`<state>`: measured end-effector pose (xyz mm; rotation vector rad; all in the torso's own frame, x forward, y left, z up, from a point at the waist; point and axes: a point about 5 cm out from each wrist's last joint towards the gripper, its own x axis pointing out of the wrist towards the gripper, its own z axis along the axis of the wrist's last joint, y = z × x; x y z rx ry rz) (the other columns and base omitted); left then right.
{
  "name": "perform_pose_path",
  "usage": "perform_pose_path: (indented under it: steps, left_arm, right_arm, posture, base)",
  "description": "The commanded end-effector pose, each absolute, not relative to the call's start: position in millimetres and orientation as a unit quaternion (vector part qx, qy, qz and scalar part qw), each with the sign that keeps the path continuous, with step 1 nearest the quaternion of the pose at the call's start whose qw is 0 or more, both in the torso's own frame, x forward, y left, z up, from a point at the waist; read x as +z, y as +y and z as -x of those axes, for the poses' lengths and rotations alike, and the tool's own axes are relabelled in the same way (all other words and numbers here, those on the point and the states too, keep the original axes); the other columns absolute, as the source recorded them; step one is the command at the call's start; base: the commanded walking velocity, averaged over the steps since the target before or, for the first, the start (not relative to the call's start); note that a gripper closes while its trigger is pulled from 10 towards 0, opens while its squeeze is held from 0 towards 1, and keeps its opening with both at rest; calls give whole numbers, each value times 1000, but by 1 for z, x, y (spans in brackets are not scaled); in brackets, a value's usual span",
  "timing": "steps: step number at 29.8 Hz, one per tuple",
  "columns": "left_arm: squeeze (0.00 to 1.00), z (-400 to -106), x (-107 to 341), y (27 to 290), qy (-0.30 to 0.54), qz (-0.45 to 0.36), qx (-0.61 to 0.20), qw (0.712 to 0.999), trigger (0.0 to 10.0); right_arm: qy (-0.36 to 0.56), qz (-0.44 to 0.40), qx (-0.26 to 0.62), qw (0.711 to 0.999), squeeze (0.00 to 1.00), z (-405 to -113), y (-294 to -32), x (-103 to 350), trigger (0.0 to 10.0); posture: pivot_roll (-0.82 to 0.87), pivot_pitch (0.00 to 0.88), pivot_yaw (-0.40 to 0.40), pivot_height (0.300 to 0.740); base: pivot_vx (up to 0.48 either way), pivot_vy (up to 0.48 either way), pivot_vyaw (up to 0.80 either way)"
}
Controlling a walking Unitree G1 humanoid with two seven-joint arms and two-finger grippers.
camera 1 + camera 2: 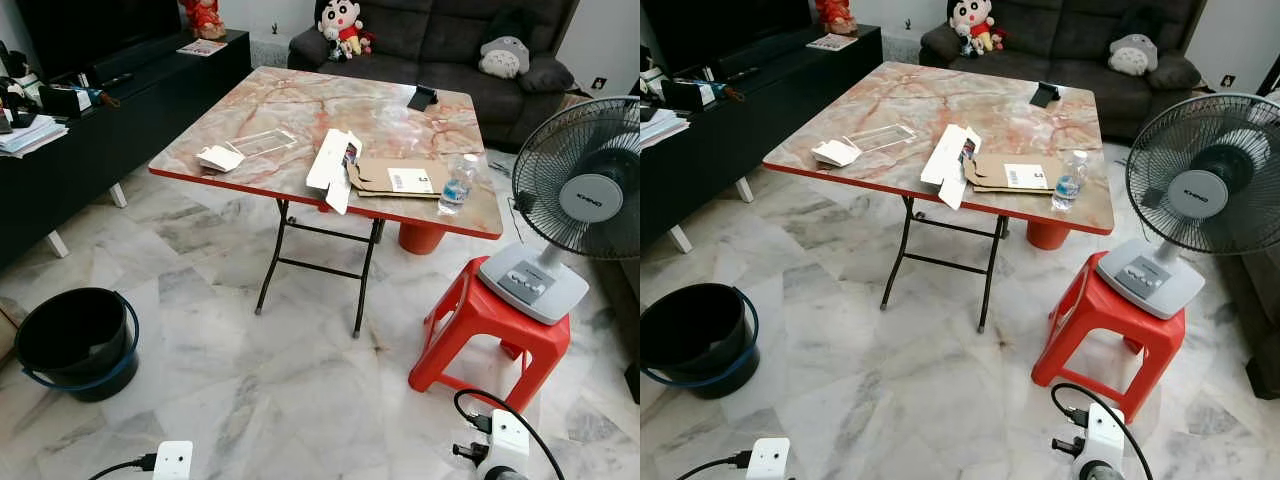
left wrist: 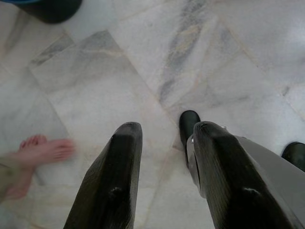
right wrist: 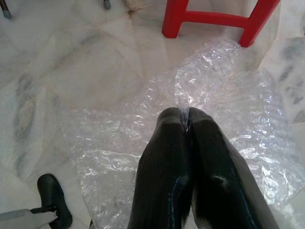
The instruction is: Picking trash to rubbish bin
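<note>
— Looking down my right wrist, what do you make of the right claw (image 3: 187, 119)?

— My two black fingers are pressed together, pinching a sheet of bubble wrap (image 3: 214, 95); the clear plastic billows out around the tips and hangs over the marble floor (image 3: 71, 71), with the legs of the red stool (image 3: 214, 19) just beyond it.

— And the left claw (image 2: 164, 131)?

— Spread, with a plain gap between the fingers and nothing in it; it hangs over the floor, and a person's bare foot (image 2: 43, 150) shows to one side, blurred.

— Where is the bin?

— The black bucket (image 1: 75, 340) with the blue rim stands on the floor at my left, well apart from the folding surface (image 1: 300, 110); I cannot see into its bottom well enough to say what it holds.

— What lies on the surface?

— Near the front edge a flattened cardboard envelope (image 1: 395, 178) with a white label; a white carton (image 1: 332, 165) lies open beside it, partly over the edge; a clear plastic bottle (image 1: 458, 185) stands upright just to the right of the envelope; further left a small white paper piece (image 1: 220, 157) touches a clear plastic tray (image 1: 262, 143); a dark object (image 1: 422, 97) sits near the far side, too small to name.

— To the right?

— A fan (image 1: 580, 200) stands on the red stool, beside the surface; a grey sofa (image 1: 450, 35) with soft toys is behind.
</note>
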<state>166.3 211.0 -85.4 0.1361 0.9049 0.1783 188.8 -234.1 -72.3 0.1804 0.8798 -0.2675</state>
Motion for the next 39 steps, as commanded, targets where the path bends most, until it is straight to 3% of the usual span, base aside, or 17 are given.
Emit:
perform_pose_path:
  steps: [1, 13, 24, 27, 39]
  left_arm:
    - [0, -169, -84, 213, 431, -81, 75, 895, 10000]
    - [0, -176, -79, 221, 425, -114, 46, 897, 10000]
    - [0, -182, -74, 229, 409, -109, 64, 904, 10000]
    - [0, -179, -76, 224, 411, -101, 72, 903, 10000]
    - [0, -165, -86, 206, 429, -74, 75, 897, 10000]
  right_arm:
    - [408, -89, -139, 898, 0, -191, -240, -69, 10000]
    - [414, -100, -138, 894, 0, -178, -229, -78, 10000]
    - [425, -87, -100, 896, 0, -181, -212, -80, 10000]
    - [420, -72, -65, 902, 0, -190, -205, -77, 10000]
    - [414, -63, -63, 906, 0, -198, -213, -71, 10000]
  posture:
    - [-45, 23, -26, 740]
    - [-50, 44, 24, 740]
    - [-15, 51, -3, 740]
    - [-3, 43, -43, 740]
    - [-7, 0, -90, 740]
  base:
    - [0, 0, 0]
    - [0, 0, 0]
    - [0, 0, 0]
    - [0, 0, 0]
    - [0, 0, 0]
